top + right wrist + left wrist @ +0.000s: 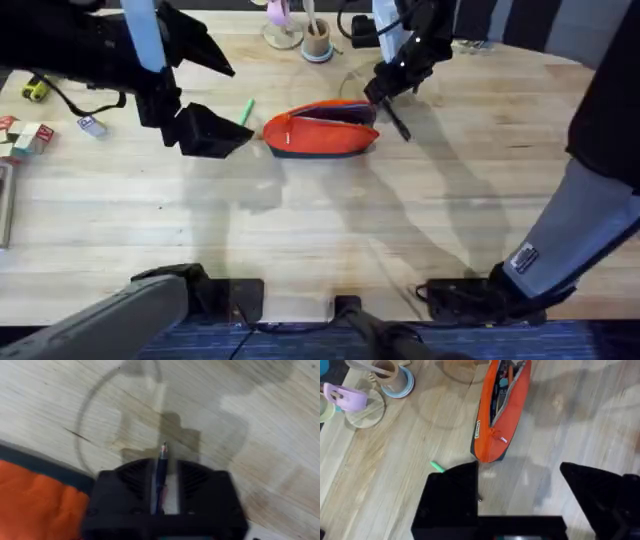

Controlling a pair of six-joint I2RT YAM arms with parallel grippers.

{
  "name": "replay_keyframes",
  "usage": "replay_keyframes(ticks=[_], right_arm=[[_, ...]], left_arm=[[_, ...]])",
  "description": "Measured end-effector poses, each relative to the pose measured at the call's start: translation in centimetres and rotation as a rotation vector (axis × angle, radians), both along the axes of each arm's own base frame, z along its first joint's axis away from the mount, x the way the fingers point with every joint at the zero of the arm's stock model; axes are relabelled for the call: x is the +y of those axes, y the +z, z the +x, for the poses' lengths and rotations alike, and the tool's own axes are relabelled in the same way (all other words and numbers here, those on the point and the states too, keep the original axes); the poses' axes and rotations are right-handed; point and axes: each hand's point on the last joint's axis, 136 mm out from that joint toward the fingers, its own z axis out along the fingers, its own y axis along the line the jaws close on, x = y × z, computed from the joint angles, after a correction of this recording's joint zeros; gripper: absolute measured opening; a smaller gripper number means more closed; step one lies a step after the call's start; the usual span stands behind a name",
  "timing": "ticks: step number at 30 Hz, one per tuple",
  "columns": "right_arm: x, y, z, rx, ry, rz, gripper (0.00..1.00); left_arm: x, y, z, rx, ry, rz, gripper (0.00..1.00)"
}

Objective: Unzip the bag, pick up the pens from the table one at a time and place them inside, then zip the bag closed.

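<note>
Right tool point(162, 485) closing on black pen point(161, 472); bag point(322, 130) unzipped w/ green pen point(246, 111) beside.

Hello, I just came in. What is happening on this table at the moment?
Two robot arms are filling a pencil bag with pens. The bag lies unzipped in the middle of the table. The right gripper is closing its jaws on the black pen, just beside the bag's far end. The left gripper is open, above the green pen, which lies on the wood near the bag's other end.
</note>
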Motion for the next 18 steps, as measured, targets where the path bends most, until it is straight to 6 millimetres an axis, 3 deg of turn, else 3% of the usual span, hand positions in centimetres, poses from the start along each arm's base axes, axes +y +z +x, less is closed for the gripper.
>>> replay_keyframes(ticks=[4, 12, 18], right_arm=[[-0.3, 0.0, 0.3, -0.009, -0.015, -0.009, 0.037], [-0.8, 0.1, 0.4, -0.024, -0.025, -0.059, 0.03], [-2.3, 0.4, 0.6, -0.048, -0.034, -0.151, 0.031]], left_arm=[[0.0, 0.0, 0.0, 0.0, 0.0, 0.0, 0.993], [0.0, 0.0, 0.0, 0.0, 0.0, 0.0, 0.993], [0.0, 0.0, 0.0, 0.0, 0.0, 0.0, 0.993]])
